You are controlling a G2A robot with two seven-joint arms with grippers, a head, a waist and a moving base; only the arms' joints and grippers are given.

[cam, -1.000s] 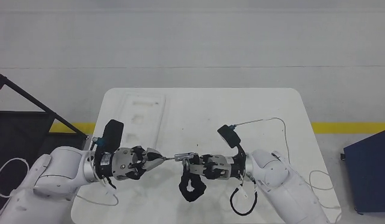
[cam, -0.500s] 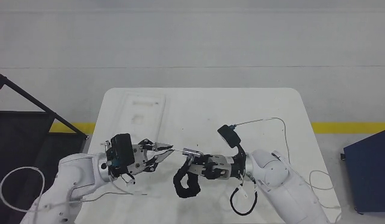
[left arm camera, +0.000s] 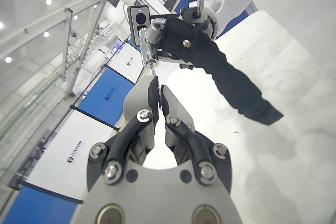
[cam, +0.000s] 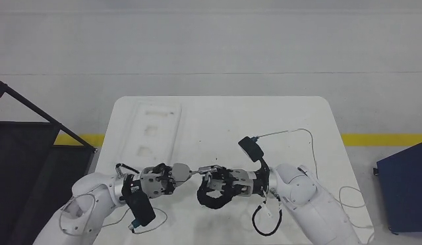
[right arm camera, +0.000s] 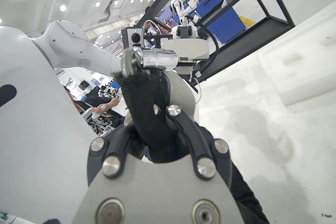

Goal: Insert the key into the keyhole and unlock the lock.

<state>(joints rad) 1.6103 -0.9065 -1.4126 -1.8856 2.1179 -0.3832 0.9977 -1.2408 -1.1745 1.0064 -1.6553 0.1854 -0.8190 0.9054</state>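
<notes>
I count two sets of jaws, one on each of my arms. There is one key (left arm camera: 154,72). There is one lock (left arm camera: 148,44), with one black sleeved cable (left arm camera: 210,64) fixed to it. There is one worktop (cam: 297,120), and on it one white foam tray (cam: 155,123) and one thin grey wire (cam: 290,132). On the floor I count one blue cabinet (cam: 402,186).

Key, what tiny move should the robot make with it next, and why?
Probably ease the key a little deeper, straight along the lock. The left end effector pinches it with its tip at the keyhole, but bare blade shows before the lock face, so turning seems premature.
</notes>
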